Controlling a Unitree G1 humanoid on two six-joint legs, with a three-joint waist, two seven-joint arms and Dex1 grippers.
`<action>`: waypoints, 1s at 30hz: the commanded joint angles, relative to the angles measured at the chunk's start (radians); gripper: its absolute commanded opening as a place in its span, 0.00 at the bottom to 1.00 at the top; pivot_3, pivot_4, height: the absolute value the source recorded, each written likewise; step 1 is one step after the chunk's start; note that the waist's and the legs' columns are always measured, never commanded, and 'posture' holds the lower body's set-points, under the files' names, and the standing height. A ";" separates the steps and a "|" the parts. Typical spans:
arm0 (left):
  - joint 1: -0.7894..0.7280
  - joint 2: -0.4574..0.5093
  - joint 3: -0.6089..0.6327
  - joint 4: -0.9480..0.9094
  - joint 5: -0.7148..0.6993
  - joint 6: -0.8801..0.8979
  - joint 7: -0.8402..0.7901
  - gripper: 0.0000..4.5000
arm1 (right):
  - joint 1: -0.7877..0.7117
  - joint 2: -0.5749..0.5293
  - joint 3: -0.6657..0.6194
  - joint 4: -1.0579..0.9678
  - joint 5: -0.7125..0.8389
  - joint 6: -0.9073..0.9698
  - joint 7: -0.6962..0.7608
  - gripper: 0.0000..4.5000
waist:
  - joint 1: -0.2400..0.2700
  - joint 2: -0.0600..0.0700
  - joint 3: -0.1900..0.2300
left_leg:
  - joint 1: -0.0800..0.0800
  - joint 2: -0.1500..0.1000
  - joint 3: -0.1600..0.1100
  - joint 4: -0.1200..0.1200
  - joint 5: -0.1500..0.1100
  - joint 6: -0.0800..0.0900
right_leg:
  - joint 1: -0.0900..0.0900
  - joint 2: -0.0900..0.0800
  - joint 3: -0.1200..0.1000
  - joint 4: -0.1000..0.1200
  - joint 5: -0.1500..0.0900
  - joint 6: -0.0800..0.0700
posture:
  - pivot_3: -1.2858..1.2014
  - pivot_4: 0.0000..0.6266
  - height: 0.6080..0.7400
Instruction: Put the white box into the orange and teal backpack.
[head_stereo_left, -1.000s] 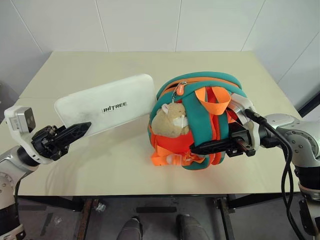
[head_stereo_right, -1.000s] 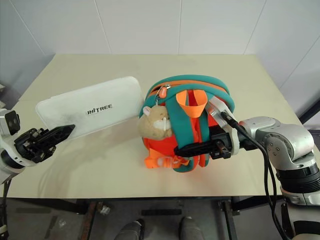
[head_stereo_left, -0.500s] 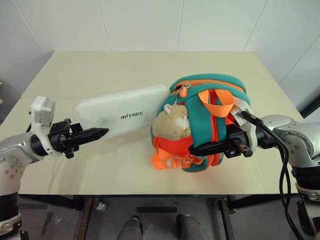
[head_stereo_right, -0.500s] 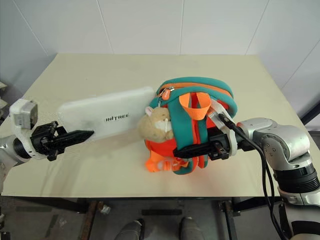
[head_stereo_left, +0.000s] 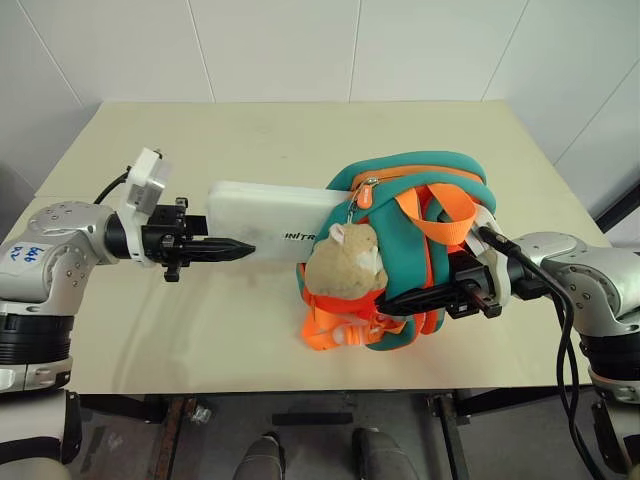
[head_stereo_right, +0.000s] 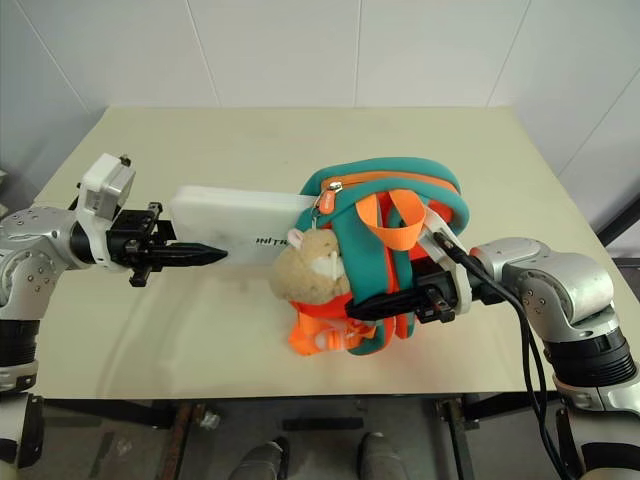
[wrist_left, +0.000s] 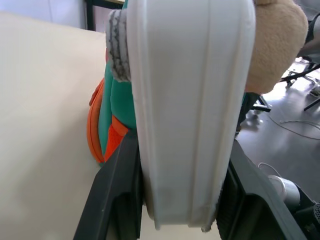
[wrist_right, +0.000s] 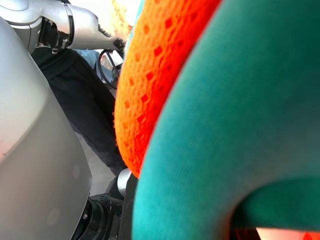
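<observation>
The white box (head_stereo_left: 268, 207) stands on its long edge above the table, gripped at its left end by my left gripper (head_stereo_left: 244, 241). The left wrist view shows the white box (wrist_left: 186, 100) clamped between both black fingers (wrist_left: 116, 200). Its right end reaches into the zipped opening at the top of the orange and teal backpack (head_stereo_left: 425, 185), behind the tan plush toy (head_stereo_left: 345, 268). My right gripper (head_stereo_left: 392, 298) is shut on the backpack's right side, its fingers lying across the teal and orange straps. In the right wrist view the backpack's fabric (wrist_right: 240, 125) is pressed close.
The beige table (head_stereo_left: 200, 130) has bare surface behind and to the left of the box, and in front of my left arm. White walls stand close behind the table. The front edge drops to a dark floor.
My left gripper has swung right and forward with the white box, turning it from a slant to nearly straight across. The box's right end has gone into the backpack's opening. The right gripper has stayed put.
</observation>
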 joint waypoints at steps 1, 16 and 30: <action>-0.093 -0.065 -0.060 0.013 0.041 -0.015 0.016 0.31 | 0.003 -0.003 -0.014 -0.033 0.010 -0.008 -0.002 0.01 | 0.005 0.000 0.000 | 0.000 0.000 0.000 0.000 0.000 0.000 | 0.000 0.000 0.000 0.000 0.000 0.000 | 0.52 0.24 1.00; -0.317 -0.392 -0.279 0.252 0.312 -0.118 0.136 0.31 | 0.001 0.030 -0.010 -0.059 0.006 -0.017 -0.039 0.01 | 0.006 0.000 0.000 | -0.001 -0.002 -0.001 0.009 0.000 0.000 | 0.002 0.000 0.000 0.002 0.002 0.003 | 0.52 0.24 1.00; -0.286 -0.314 -0.193 0.248 0.327 -0.190 0.084 0.97 | 0.029 0.025 -0.019 -0.067 0.004 -0.029 -0.063 0.00 | 0.004 0.000 0.000 | -0.002 -0.002 -0.002 0.010 0.000 0.001 | 0.002 0.000 0.000 0.003 0.002 0.003 | 0.52 0.24 1.00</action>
